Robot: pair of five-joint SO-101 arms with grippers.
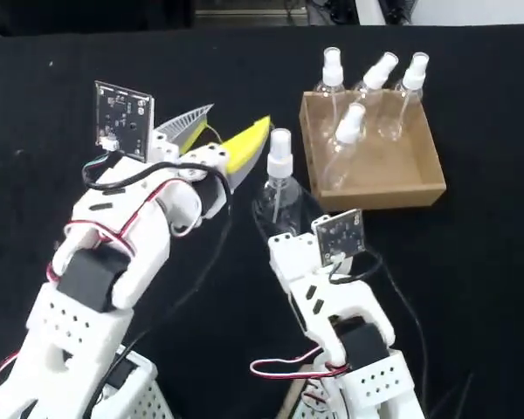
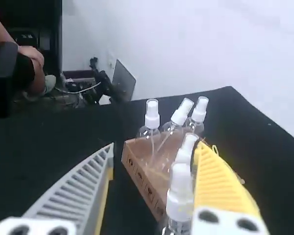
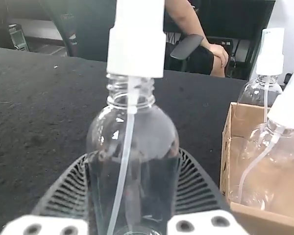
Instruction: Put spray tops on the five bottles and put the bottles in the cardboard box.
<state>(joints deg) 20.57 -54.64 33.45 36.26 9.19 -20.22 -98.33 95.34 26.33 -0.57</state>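
The right gripper (image 3: 133, 164) is closed around the lower body of a clear bottle (image 1: 277, 199), its dark ribbed fingers (image 3: 196, 183) curving round either side of the plastic and holding it upright above the black table (image 1: 480, 271), just beside the near-left corner of the cardboard box (image 1: 393, 197). A white spray top (image 1: 280, 148) sits on the bottle's neck with its dip tube running down inside; in the right wrist view the neck's threads show bare beneath the top's collar. The left gripper (image 1: 234, 124) hangs spread wide and holds nothing - 1 finger grey, 1 yellow - with the yellow finger (image 2: 220, 183) just beside the spray top; whether it touches the top cannot be told. The box stands open toward the far right of the table and holds 4 other bottles (image 1: 367, 98), each already wearing a white spray top: 3 stand or lean along the far wall, and 1 lies tilted nearer the middle with its top pointing toward the far wall.
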